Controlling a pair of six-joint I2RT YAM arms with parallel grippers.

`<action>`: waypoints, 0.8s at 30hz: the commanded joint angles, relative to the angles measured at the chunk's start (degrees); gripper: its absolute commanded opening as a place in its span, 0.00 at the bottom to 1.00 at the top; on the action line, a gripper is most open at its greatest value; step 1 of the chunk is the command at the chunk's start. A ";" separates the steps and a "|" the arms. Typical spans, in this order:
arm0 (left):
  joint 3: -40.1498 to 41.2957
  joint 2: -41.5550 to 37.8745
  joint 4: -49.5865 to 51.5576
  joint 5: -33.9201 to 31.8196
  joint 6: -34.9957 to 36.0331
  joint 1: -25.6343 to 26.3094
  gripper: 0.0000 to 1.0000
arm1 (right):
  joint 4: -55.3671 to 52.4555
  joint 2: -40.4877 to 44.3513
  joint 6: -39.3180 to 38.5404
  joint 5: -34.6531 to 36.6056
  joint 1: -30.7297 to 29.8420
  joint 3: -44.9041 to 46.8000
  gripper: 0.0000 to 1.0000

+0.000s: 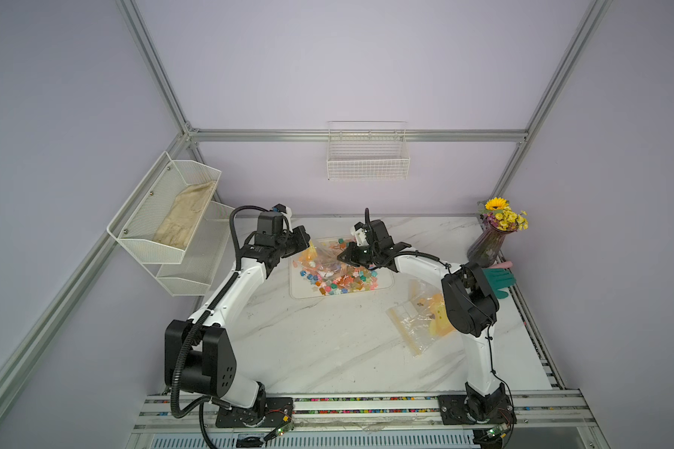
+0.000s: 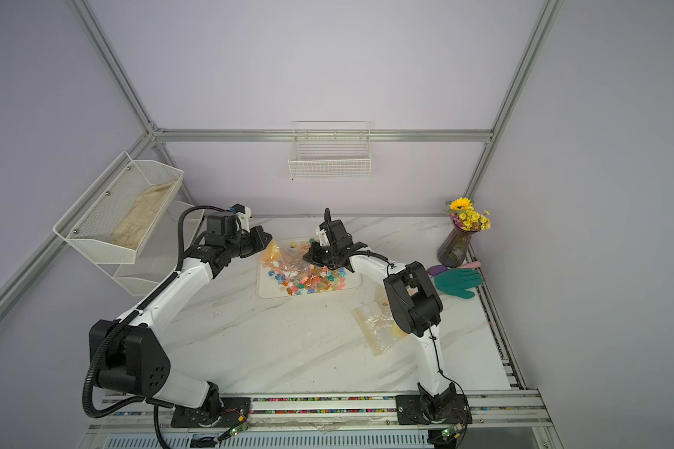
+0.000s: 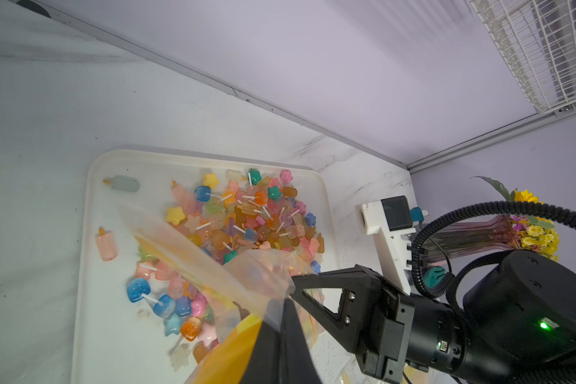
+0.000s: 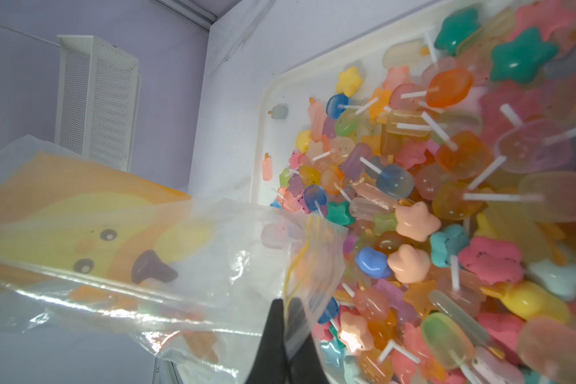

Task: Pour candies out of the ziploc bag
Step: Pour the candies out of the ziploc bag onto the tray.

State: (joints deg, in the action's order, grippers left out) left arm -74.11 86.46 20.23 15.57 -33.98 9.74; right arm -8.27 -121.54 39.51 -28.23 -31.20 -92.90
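Right wrist view: my left and right jaws both pinch the clear, duck-printed ziploc bag above the shallow white plastic tray, far centre of the surface. Small multicoloured stick candies lie heaped there; I judge only stragglers are left inside.

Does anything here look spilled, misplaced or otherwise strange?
Yes. Small coloured pieces sit in the slots of the front rail, off the tray, as if spilled. A second bag lies crumpled on the table beside the right arm. The candies themselves lie on the tray, under the held bag.
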 commanded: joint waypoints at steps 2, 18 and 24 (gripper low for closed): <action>-7.18 -0.95 -0.33 -1.02 2.53 -1.03 0.00 | -1.11 -2.42 -0.85 -0.32 0.09 -2.63 0.00; -11.06 -1.46 3.47 -2.04 3.74 -1.39 0.00 | -1.74 -6.07 -1.65 0.14 1.05 -6.97 0.00; -11.07 -1.73 4.05 -1.78 3.66 -1.39 0.00 | -1.70 -6.25 -1.73 0.31 1.76 -7.27 0.00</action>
State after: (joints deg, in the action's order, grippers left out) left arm -78.67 86.48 26.81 14.59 -31.79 9.10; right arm -8.12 -125.69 38.65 -29.56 -30.48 -99.24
